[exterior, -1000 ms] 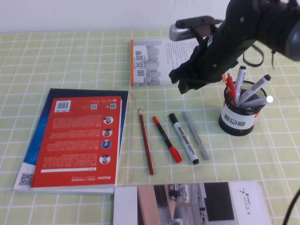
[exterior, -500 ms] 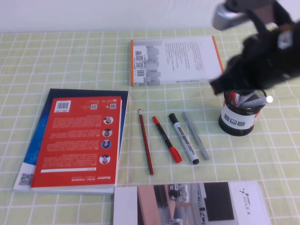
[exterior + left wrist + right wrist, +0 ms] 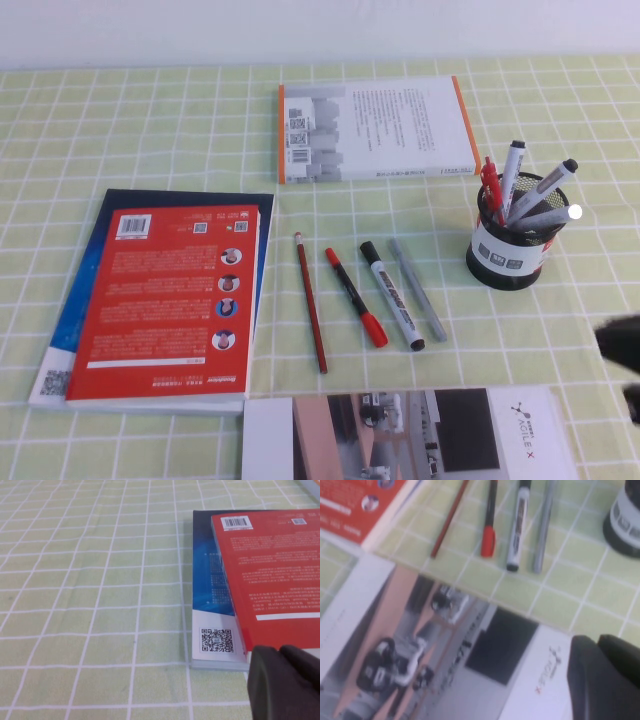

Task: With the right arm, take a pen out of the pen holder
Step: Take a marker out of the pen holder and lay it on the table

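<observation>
Right pincer (image 3: 598, 645): closed, fingers pressed together. It hangs above the logo corner of the leaflet (image 3: 400, 435), which lies at the near edge of the worktop (image 3: 150, 120). In the high view only a dark part of the right arm (image 3: 620, 345) shows, at the right border. Pen holder (image 3: 508, 245): black mesh, upright, ahead of the right pincer and somewhat to its left, well apart from it. A stretch of bare checked cloth lies between the two, so that line is open. The holder carries a red pen (image 3: 490, 185), a white marker (image 3: 512, 165) and grey markers (image 3: 540, 195), all leaning out over the rim. Farther to the left of the right pincer, beyond the leaflet's far edge, four items lie side by side without touching: pencil (image 3: 310, 300), loose red pen (image 3: 355, 297), black-capped marker (image 3: 392, 295) and grey pen (image 3: 418, 288). The grey pen is the nearest of these to the holder, with a gap of cloth between them. A white book (image 3: 375, 130) with orange edges lies far ahead and left of the right pincer. Left pincer (image 3: 280, 652): closed, fingers together, poised at the near corner of the book stack, just beside the QR-code corner of the blue book (image 3: 210, 580). The red book (image 3: 270, 570) lies offset on top of the blue one. Bare cloth runs along the blue book's long outer edge.
</observation>
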`<action>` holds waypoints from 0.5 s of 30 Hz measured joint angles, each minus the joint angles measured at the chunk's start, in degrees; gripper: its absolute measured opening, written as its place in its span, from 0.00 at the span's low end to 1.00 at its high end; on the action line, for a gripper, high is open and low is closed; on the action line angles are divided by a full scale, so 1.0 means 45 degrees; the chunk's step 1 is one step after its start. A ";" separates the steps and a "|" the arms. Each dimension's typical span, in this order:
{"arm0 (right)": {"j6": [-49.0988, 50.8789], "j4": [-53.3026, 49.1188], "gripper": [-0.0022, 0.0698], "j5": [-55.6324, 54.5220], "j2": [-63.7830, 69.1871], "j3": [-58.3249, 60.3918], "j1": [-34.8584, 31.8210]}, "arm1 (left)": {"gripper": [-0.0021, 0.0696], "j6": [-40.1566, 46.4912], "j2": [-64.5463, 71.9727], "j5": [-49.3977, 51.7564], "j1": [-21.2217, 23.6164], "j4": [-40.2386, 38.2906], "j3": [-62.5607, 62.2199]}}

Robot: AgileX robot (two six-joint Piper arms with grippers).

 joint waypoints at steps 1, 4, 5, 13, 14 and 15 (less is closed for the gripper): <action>0.0000 0.0000 0.01 0.0050 -0.0350 0.0334 0.0000 | 0.02 0.0000 0.0000 0.0000 0.0000 0.0000 0.0000; 0.0000 -0.0052 0.01 -0.0122 -0.1245 0.1168 0.0000 | 0.02 0.0000 0.0000 0.0000 0.0000 0.0000 0.0000; 0.0000 -0.0121 0.01 -0.0251 -0.1455 0.1406 0.0000 | 0.02 0.0000 0.0000 0.0000 0.0000 0.0000 0.0000; 0.0000 -0.1144 0.01 -0.2237 -0.3060 0.3709 0.0000 | 0.02 0.0000 0.0000 0.0000 0.0000 0.0000 0.0000; 0.0000 -0.1343 0.01 -0.2552 -0.3264 0.3961 -0.0030 | 0.02 0.0000 0.0000 0.0000 0.0000 0.0000 0.0000; 0.0000 -0.1464 0.01 -0.2959 -0.3509 0.4301 -0.0264 | 0.02 0.0000 0.0000 0.0000 0.0000 0.0000 0.0000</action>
